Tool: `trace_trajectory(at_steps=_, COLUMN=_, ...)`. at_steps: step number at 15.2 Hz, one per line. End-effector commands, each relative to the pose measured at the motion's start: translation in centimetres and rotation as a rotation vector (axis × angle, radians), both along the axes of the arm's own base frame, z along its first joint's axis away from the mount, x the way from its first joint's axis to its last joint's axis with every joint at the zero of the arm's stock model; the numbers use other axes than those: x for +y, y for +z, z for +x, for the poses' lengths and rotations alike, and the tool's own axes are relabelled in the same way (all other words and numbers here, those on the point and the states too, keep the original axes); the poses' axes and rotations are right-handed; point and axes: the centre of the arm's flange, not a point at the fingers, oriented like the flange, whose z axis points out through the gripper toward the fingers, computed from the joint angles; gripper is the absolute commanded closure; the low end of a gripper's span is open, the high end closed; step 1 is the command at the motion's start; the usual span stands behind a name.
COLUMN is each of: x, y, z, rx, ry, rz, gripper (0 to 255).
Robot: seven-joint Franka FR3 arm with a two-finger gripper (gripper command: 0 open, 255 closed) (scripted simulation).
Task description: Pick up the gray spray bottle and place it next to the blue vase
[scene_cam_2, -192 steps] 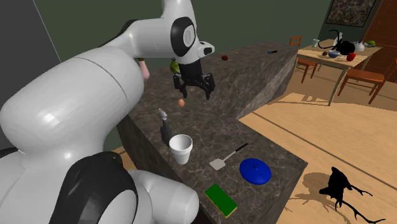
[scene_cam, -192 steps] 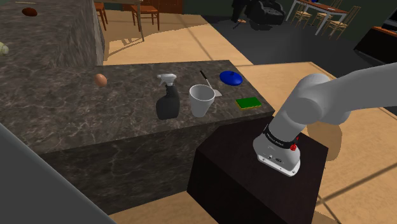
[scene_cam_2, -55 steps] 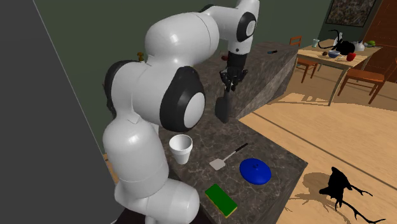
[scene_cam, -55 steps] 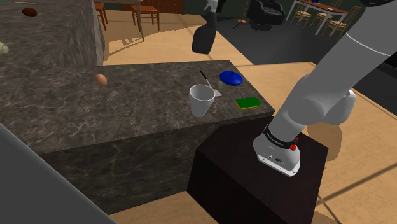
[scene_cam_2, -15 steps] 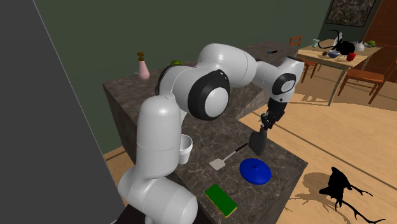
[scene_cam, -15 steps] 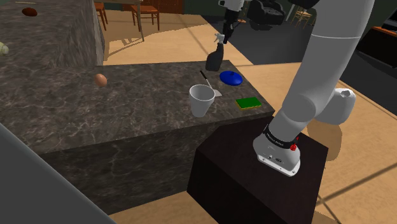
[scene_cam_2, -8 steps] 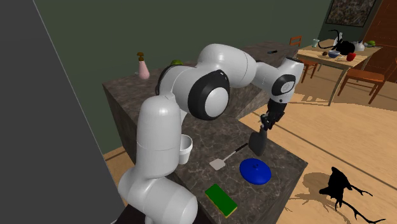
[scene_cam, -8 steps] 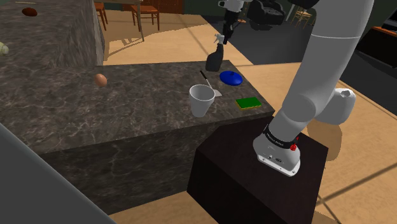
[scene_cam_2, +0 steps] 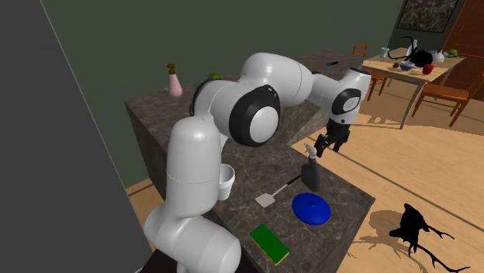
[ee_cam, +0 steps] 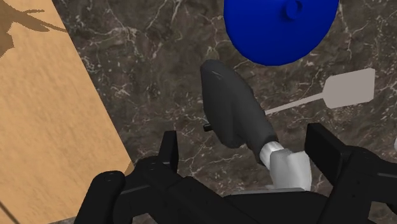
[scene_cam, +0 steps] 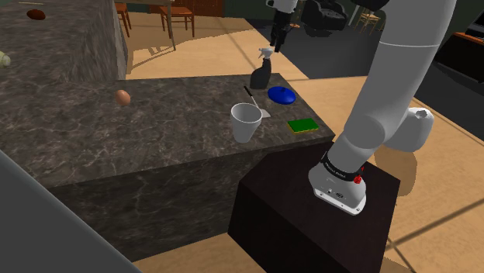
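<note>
Now the placing step looks all but done: the bottle (scene_cam: 261,74) stands upright on the counter (scene_cam: 155,132), just beside the blue vase (scene_cam: 281,95). The gripper (scene_cam_2: 324,146) hangs over its nozzle, fingers spread and touching nothing. Next comes a straight lift clear without clipping the spray head. No label or writing can be read.

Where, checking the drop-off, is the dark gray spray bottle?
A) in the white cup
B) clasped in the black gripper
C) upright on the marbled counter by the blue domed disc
C: the gray spray bottle stands on the counter beside the blue domed disc, gripper open above.
</note>
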Motion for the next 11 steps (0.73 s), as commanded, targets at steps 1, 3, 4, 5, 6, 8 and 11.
trace_trajectory(at_steps=1, x=-0.2, y=2.0, z=-0.1, rx=0.000, ry=0.000, rz=0.000, gripper=0)
trace_trajectory(at_steps=3, x=-0.4, y=4.4, z=-0.1, rx=0.000, ry=0.000, rz=0.000, gripper=0)
trace_trajectory(at_steps=4, x=-0.4, y=4.4, z=-0.1, rx=0.000, ry=0.000, rz=0.000, gripper=0)
trace_trajectory(at_steps=5, x=-0.4, y=4.4, z=-0.1, rx=0.000, ry=0.000, rz=0.000, gripper=0)
trace_trajectory(at_steps=6, x=-0.4, y=4.4, z=-0.1, rx=0.000, ry=0.000, rz=0.000, gripper=0)
trace_trajectory(at_steps=8, x=-0.4, y=4.4, z=-0.1, rx=0.000, ry=0.000, rz=0.000, gripper=0)
trace_trajectory(at_steps=11, x=-0.4, y=4.4, z=-0.1, rx=0.000, ry=0.000, rz=0.000, gripper=0)
